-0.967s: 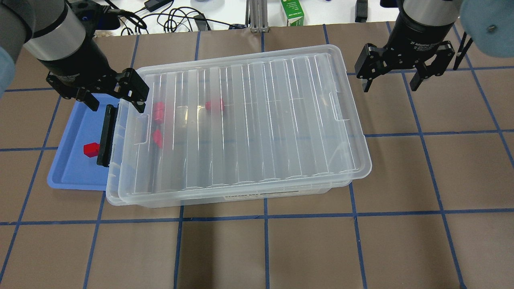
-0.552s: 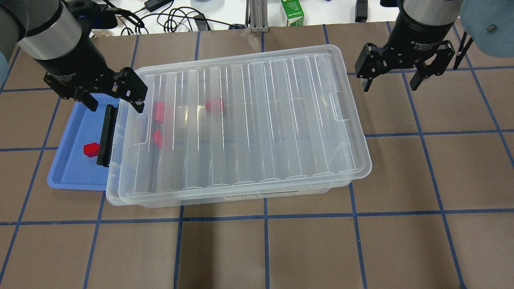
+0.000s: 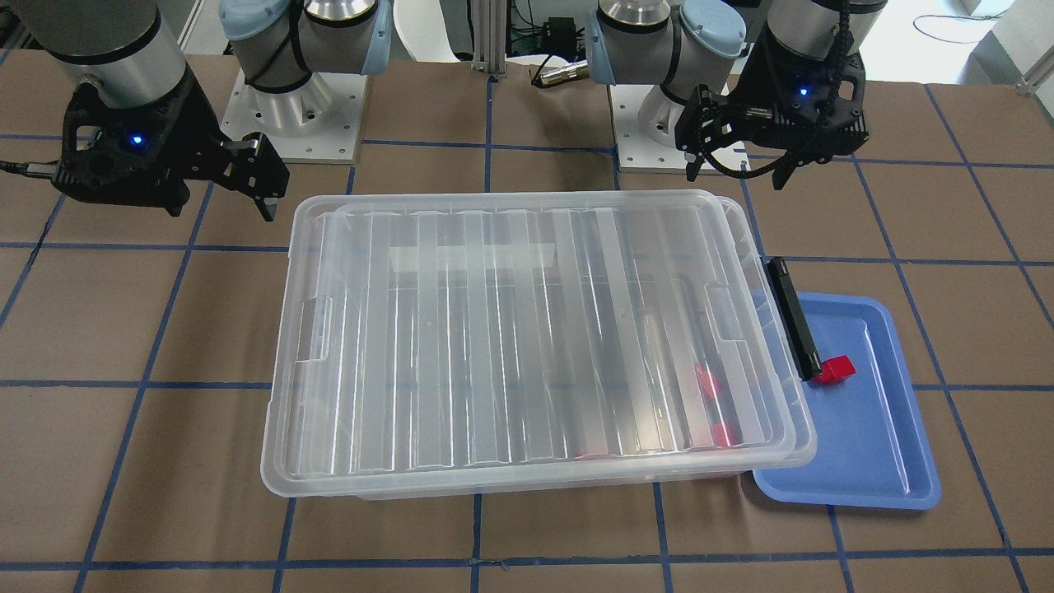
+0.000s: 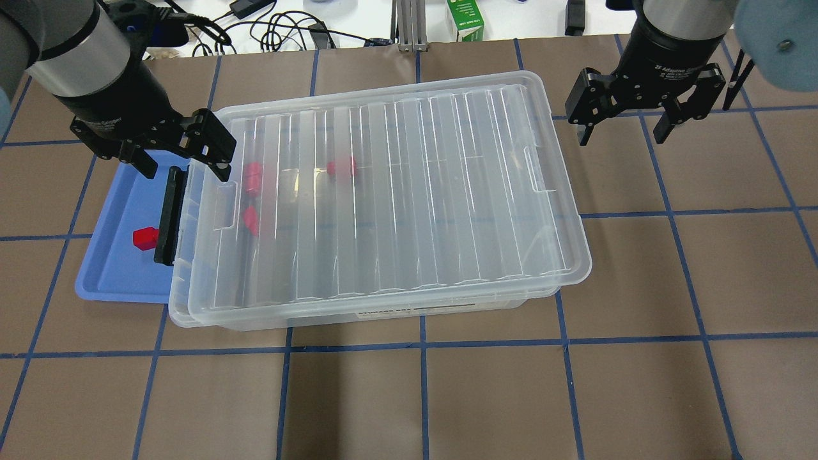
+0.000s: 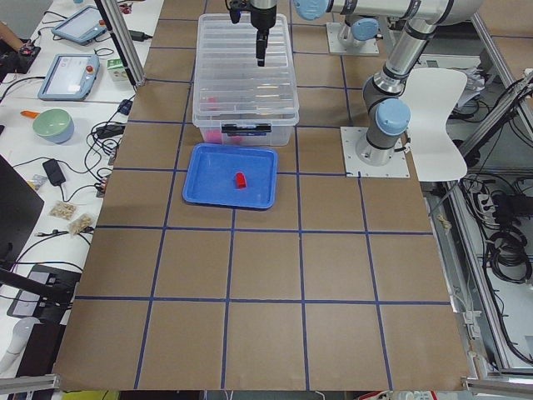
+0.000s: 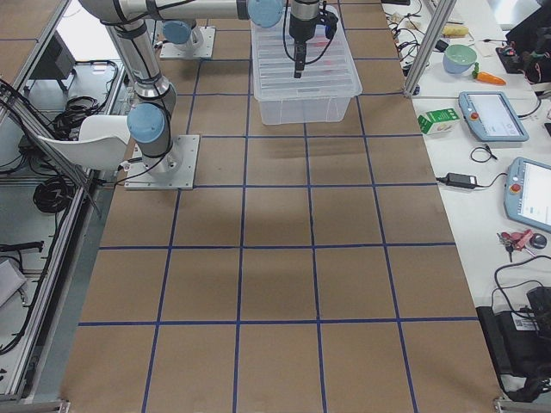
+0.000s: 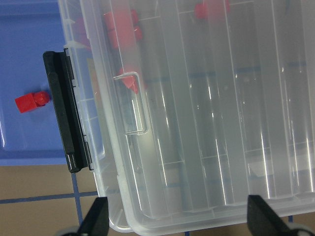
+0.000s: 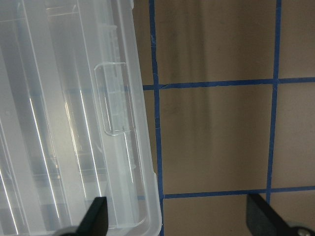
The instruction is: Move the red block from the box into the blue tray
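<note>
Virtually unchanged: red block (image 4: 145,237) in blue tray (image 4: 115,281).

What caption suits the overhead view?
Left gripper and right gripper open at lidded box's ends; one red block in blue tray.

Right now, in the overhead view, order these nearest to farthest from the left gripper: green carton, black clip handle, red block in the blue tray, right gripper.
1. Black clip handle, below the left gripper, on the clear box's end.
2. Red block in the blue tray, beside the handle's lower end.
3. Green carton, at the top edge.
4. Right gripper, past the box's far end.
</note>
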